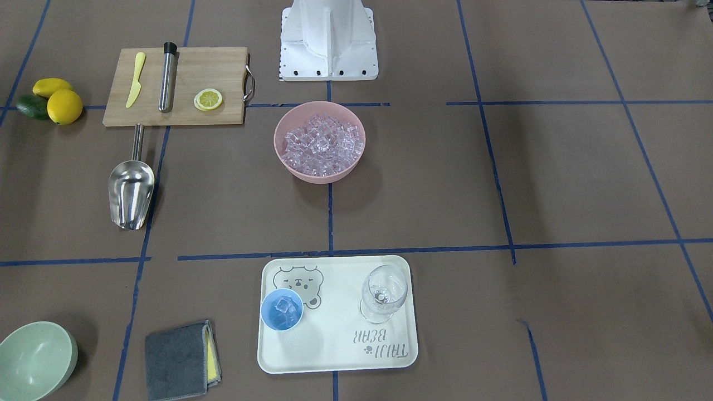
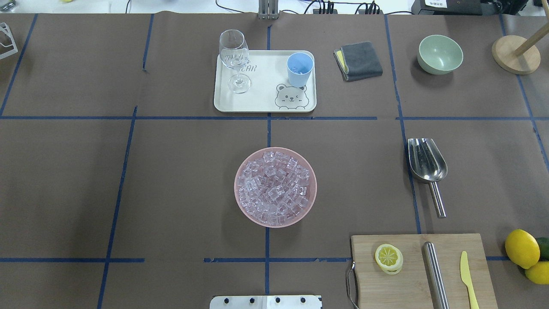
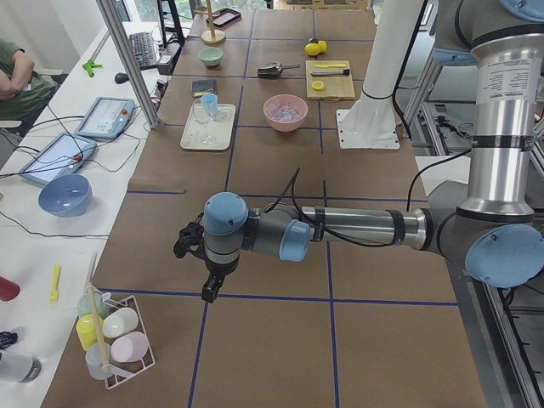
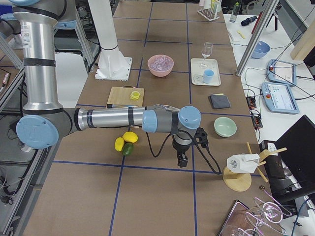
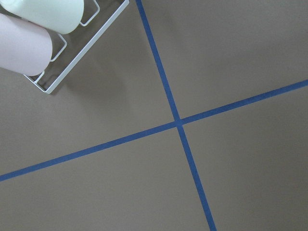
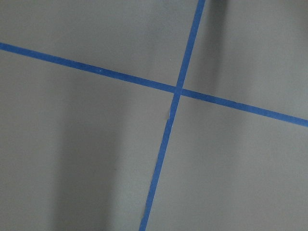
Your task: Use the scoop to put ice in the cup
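Risk list, left to right on the overhead view.

- Left gripper (image 3: 209, 289): hangs over bare table, well away from everything. Seen side-on only, so I can't tell if it's open or closed.
- Stemmed glass (image 2: 233, 56): on the tray (image 2: 257, 101), easy to knock over.
- Ice (image 2: 274, 186): heaped in the pink bowl (image 2: 237, 189), likely to spill when dug into.
- Cup (image 2: 300, 68): same tray, a few cubes inside. Looks narrower than the scoop pan, so cubes may overshoot.
- Scoop (image 2: 426, 161): flat on the table, ungripped. The thin handle may slip.
- Right gripper (image 4: 182, 160): can't tell either.

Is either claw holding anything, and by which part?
Nothing is held: the scoop lies free on the table, with the left claw and right claw far off.
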You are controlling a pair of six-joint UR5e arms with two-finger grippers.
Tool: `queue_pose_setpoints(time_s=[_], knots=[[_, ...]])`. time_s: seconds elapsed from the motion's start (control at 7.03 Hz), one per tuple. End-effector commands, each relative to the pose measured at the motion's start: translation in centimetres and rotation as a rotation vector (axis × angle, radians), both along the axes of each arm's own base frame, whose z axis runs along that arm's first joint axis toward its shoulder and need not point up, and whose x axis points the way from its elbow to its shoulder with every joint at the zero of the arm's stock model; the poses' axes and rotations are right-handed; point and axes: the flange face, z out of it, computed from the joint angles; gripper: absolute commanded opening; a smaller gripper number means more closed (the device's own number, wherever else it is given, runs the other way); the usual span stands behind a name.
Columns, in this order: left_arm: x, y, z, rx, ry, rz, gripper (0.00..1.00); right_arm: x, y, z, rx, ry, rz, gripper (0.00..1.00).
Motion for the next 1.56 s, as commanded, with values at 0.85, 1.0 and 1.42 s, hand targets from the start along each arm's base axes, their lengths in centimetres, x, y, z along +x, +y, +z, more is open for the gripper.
queue_pose_setpoints(time_s=[0.85, 1.0, 1.42], knots=[[-0.1, 0.8, 3.0, -0.069, 0.02, -0.083, 1.0, 0.0, 0.1, 0.2, -0.007, 0.001, 0.004, 1.0], [-0.1, 1.0, 2.8, -0.112, 0.034, -0.133, 1.0, 0.0, 0.1, 0.2, -0.007, 0.001, 0.004, 1.0], [-0.1, 0.9, 2.9, -0.113, 0.034, -0.131, 1.0, 0.0, 0.1, 0.3, -0.009, 0.001, 0.002, 1.0]])
